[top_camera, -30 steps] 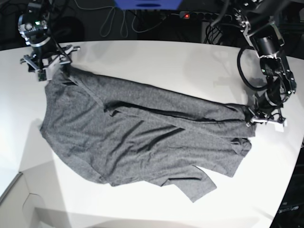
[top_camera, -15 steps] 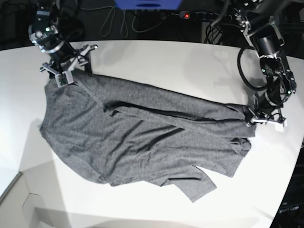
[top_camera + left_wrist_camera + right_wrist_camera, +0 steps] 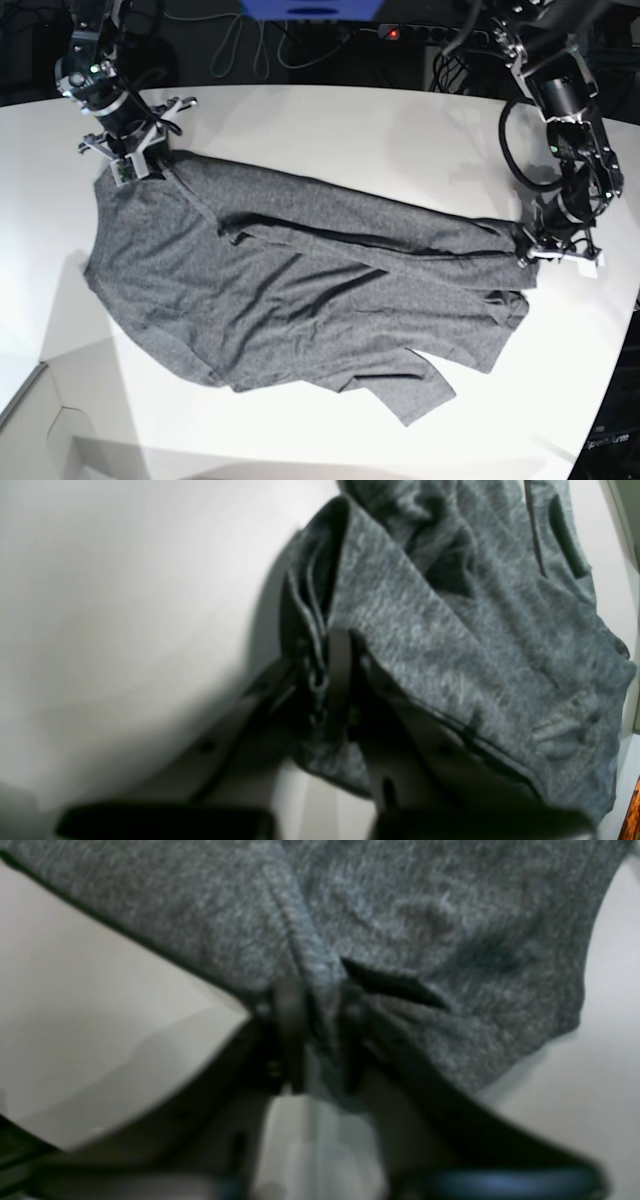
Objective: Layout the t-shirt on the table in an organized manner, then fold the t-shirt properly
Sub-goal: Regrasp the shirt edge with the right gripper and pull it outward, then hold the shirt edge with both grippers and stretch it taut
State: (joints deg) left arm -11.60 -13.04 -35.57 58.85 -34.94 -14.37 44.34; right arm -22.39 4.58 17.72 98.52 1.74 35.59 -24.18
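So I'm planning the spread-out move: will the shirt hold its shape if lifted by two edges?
Probably not. The shirt lies creased and overlapped on the table, so it looks floppy. It bunches between the left fingers, so it will likely sag. The knit seems unlikely to slip.

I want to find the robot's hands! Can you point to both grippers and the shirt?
right gripper (image 3: 135, 165), base view, tips pinching the shirt's far corner.
left gripper (image 3: 527, 250), base view, tips clamped on bunched cloth.
t-shirt (image 3: 290, 290), base view, middle of the grey body.

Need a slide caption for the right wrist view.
Right gripper shut on a seam ridge of the grey t-shirt above the white table.
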